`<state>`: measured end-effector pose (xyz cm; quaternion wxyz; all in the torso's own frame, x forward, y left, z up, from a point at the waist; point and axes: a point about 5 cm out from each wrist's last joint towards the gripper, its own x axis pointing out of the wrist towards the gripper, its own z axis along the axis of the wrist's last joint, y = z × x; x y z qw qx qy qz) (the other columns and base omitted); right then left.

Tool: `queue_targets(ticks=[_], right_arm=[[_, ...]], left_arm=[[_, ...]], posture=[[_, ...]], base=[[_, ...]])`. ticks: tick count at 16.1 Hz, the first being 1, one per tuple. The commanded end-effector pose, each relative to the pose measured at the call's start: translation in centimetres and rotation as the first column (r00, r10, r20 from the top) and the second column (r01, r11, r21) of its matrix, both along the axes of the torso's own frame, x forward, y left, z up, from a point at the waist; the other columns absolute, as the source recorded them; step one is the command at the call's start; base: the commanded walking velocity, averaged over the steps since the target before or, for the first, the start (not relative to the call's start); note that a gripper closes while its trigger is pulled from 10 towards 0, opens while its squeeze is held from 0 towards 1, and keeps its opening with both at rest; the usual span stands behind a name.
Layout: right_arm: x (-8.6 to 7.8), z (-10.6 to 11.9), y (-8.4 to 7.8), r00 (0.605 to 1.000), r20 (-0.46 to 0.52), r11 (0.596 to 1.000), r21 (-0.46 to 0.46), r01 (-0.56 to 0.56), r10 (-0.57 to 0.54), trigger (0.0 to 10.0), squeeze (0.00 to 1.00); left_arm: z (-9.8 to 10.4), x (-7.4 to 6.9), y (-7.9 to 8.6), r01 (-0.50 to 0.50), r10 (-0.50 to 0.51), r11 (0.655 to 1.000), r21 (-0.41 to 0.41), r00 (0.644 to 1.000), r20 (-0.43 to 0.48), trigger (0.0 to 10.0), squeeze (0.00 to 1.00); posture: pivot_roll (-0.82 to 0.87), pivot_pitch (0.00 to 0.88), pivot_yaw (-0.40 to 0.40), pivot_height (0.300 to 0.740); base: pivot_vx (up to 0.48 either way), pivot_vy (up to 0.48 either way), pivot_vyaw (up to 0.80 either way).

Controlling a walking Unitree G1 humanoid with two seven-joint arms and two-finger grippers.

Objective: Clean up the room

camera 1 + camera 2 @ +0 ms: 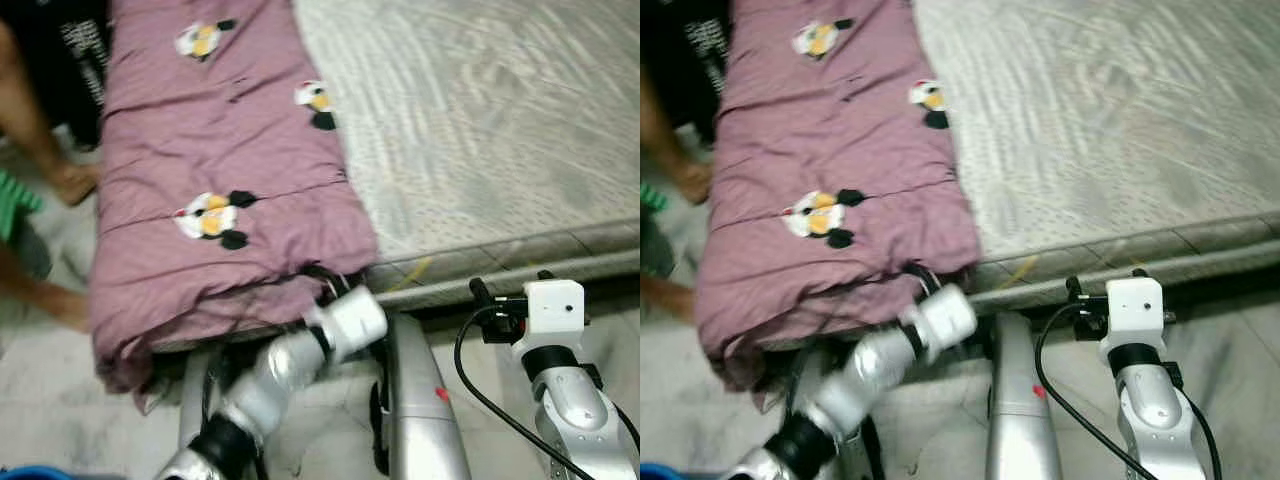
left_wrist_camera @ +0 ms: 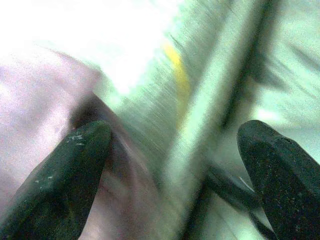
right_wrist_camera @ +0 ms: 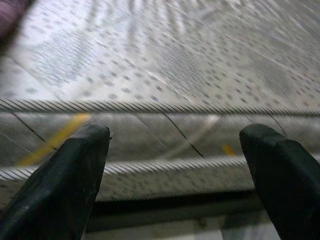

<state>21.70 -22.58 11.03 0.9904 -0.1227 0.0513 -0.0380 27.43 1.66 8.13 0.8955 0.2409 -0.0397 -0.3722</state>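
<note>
At the mattress (image 1: 480, 130) edge, the spread-fingered left end effector (image 2: 175, 165) is pressed against the folded purple blanket (image 1: 215, 190), lying lengthwise beyond it; the right end effector (image 3: 175, 165) is held released, farther off.

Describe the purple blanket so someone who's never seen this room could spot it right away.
Find the bare grey mattress. Along its left side lies a folded mauve blanket, its near end hanging over the mattress edge, just above the left claw. It is the only coloured cloth there, with small white, yellow and black cartoon patches.
</note>
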Motion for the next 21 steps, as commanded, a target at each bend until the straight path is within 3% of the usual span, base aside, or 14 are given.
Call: queue_targets(ticks=[1,2,5,9,11,12,14,15,17,18,21], right_arm=[[-0.2,-0.5,-0.1,1.0,-0.019,1.0,0.005,0.012,-0.012,10.0,0.0],[-0.1,-0.5,-0.1,1.0,-0.017,1.0,0.005,0.015,-0.014,10.0,0.0],[0.0,-0.6,0.0,1.0,-0.012,1.0,0.006,0.018,-0.018,10.0,0.0],[0.3,-0.6,0.1,1.0,-0.004,1.0,0.008,0.019,-0.019,10.0,0.0],[0.1,-0.6,0.1,1.0,-0.003,1.0,0.009,0.025,-0.025,10.0,0.0],[0.0,-0.7,0.1,1.0,-0.004,1.0,0.01,0.026,-0.026,10.0,0.0],[0.1,-0.7,0.1,1.0,-0.003,1.0,0.01,0.027,-0.027,10.0,0.0],[0.2,-0.7,0.2,1.0,-0.001,1.0,0.009,0.026,-0.026,10.0,0.0],[0.2,-0.6,0.0,1.0,0.002,1.0,0.006,0.026,-0.026,10.0,0.0],[0.2,-0.5,-0.1,1.0,0.003,1.0,0.002,0.028,-0.028,10.0,0.0],[0.4,-0.5,0.0,0.999,0.01,1.0,0.001,0.031,-0.031,10.0,0.0]], left_arm=[[1.3,0.6,0.8,-0.043,0.046,0.997,-0.059,0.997,0.057,10.0,0.0],[4.0,1.7,1.6,-0.079,0.101,0.987,-0.141,0.982,0.162,10.0,0.0],[6.8,3.0,2.6,-0.103,0.161,0.963,-0.248,0.961,0.225,10.0,0.0],[6.9,4.2,3.5,-0.182,0.235,0.944,-0.277,0.956,0.173,10.0,0.0],[4.7,5.9,6.0,-0.387,0.398,0.883,-0.267,0.917,-0.014,10.0,0.0],[2.8,6.6,7.2,-0.483,0.459,0.847,-0.221,0.875,-0.151,10.0,0.0],[-0.6,6.9,8.6,-0.565,0.507,0.82,-0.087,0.79,-0.345,10.0,0.0],[-1.8,6.7,8.7,-0.555,0.495,0.831,-0.037,0.768,-0.406,10.0,0.0],[-3.4,6.0,7.8,-0.476,0.434,0.879,0.036,0.766,-0.475,10.0,0.0],[-4.2,5.2,6.1,-0.363,0.348,0.929,0.074,0.784,-0.514,10.0,0.0],[-4.8,4.0,3.0,-0.263,0.267,0.961,0.081,0.82,-0.506,10.0,0.0]], posture=[[-0.19,0.235,0.055,0.518],[-0.19,0.232,0.055,0.518],[-0.19,0.224,0.06,0.518],[-0.19,0.216,0.065,0.518],[-0.2,0.215,0.067,0.518],[-0.2,0.215,0.066,0.518],[-0.21,0.212,0.066,0.518],[-0.21,0.209,0.066,0.518],[-0.22,0.205,0.066,0.518],[-0.22,0.202,0.068,0.518],[-0.23,0.193,0.073,0.518]], base=[[0.0,0.0,0.0],[0.0,0.0,0.0],[0.0,0.0,0.0],[0.0,0.0,0.0],[0.0,0.0,0.0],[0.0,0.0,0.0],[0.0,0.0,0.0],[0.0,0.0,0.0],[0.0,0.0,0.0],[0.0,0.0,0.0],[0.0,0.0,0.0]])
